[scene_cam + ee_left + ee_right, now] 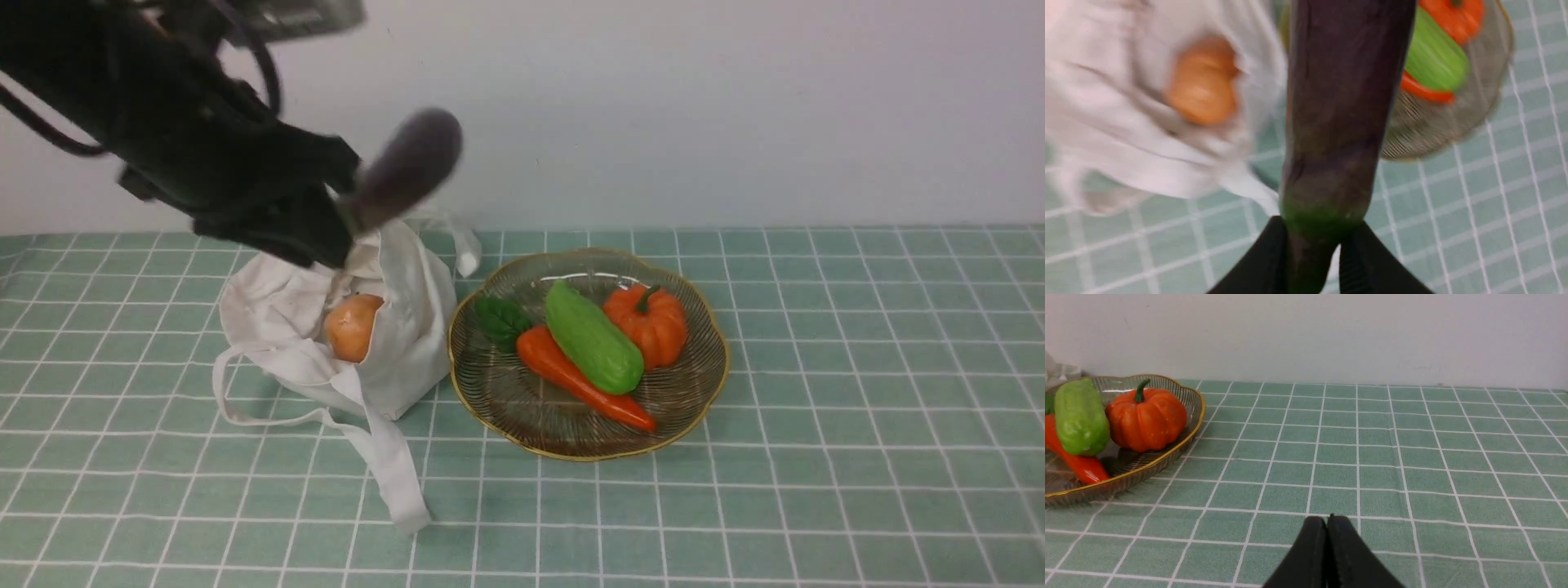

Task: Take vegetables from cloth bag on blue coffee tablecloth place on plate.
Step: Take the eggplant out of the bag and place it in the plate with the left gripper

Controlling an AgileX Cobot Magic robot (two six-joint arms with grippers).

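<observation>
My left gripper (339, 216) is shut on the green stem end of the dark purple eggplant (404, 167) and holds it in the air above the cloth bag (412, 327), its free end pointing up and toward the plate (702, 384). In the left wrist view the eggplant (1341, 102) runs out from between the fingers (1267, 261). The tan-orange onion (353, 327) lies in the bag's open mouth and shows in the left wrist view (1202, 81). My right gripper (1327, 522) is shut and empty over the tablecloth (1372, 457); it is out of the front view.
The plate holds a green gourd (592, 336), an orange pumpkin (647, 322), a red-orange carrot (584, 380) and a dark leaf (500, 320). The bag's straps (384, 457) trail forward on the tablecloth (857, 367). A pale wall stands behind the table.
</observation>
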